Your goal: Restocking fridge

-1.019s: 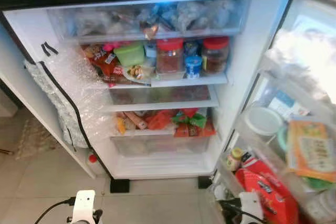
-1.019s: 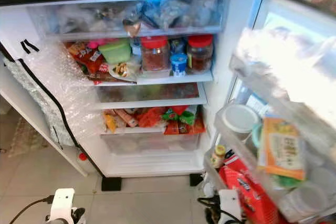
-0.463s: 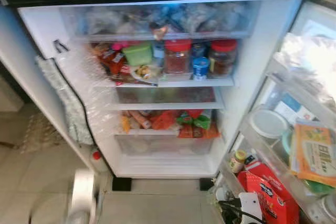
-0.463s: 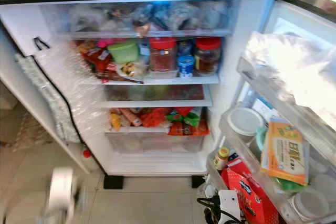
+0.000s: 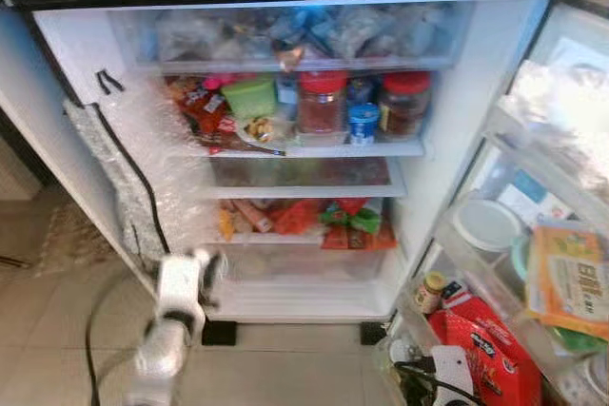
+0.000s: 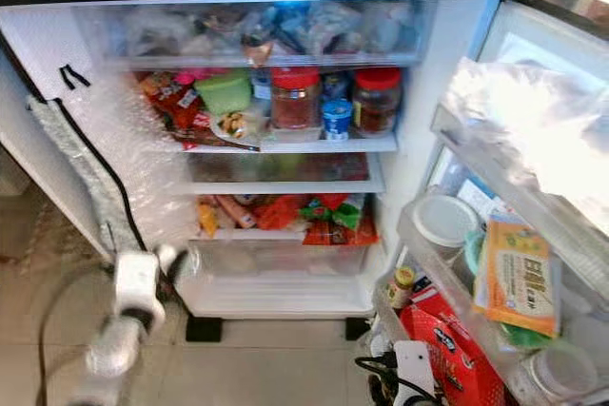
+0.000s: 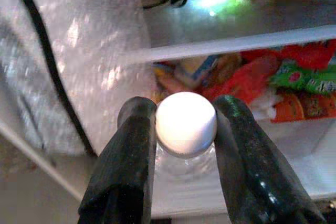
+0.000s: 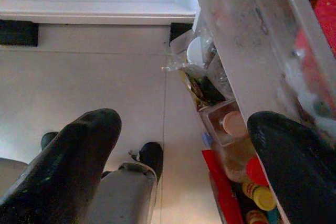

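Two arms, one at work: the left carries, the right hangs low by the door.
Fridge: door swung wide, shelves crowded with jars and packets; bins on the door full too.
Left gripper: raised before the lower shelves, fingers clamped on a bottle.
Bottle: white-capped, clear-bodied, its long axis running along the fingers, cap toward the camera.
Bearing: the packet shelf lies ahead and just above the bottle; the left arm is nearer.
Right gripper: spread apart, holding nothing, over the floor beside the door's bottom bin.
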Controlling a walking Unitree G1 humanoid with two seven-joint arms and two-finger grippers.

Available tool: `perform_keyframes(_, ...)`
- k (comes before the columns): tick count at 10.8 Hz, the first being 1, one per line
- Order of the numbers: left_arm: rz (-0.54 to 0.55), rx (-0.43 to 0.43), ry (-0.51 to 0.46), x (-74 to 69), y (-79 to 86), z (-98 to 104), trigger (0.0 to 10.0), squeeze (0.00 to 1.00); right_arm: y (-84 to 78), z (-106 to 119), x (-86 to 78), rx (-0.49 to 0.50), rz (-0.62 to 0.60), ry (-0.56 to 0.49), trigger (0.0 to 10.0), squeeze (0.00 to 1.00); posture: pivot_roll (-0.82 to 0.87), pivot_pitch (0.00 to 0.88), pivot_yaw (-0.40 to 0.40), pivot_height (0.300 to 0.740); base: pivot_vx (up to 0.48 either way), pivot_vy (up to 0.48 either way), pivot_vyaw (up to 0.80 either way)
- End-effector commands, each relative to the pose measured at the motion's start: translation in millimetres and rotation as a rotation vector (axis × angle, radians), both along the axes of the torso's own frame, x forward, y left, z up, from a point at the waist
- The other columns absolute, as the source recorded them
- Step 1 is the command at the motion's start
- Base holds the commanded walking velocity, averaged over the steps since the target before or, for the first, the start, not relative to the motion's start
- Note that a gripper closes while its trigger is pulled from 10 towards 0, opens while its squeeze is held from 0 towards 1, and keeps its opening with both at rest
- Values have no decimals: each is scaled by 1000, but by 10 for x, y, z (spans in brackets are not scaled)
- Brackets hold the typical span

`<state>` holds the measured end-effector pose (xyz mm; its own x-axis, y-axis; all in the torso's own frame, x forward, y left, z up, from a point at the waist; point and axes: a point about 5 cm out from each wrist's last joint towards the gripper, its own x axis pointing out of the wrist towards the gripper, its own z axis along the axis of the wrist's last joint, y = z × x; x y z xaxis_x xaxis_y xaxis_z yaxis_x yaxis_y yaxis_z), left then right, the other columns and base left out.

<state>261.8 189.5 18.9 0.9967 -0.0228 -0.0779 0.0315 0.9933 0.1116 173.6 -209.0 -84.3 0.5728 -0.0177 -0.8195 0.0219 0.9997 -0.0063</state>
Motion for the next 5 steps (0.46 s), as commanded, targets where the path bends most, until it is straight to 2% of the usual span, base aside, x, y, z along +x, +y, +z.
perform_keyframes(1, 22, -12, -72, 32, 37, 121, 10000, 0, -52, 32, 49, -10, -23, -17, 10000, 0, -77, 0, 31, 740, 0, 0, 0)
perform_keyframes(5, 2, -58, -113, 131, -81, 248, 10000, 0, -75, 82, 148, -15, -49, -40, 10000, 0, -77, 0, 35, 740, 0, 0, 0)
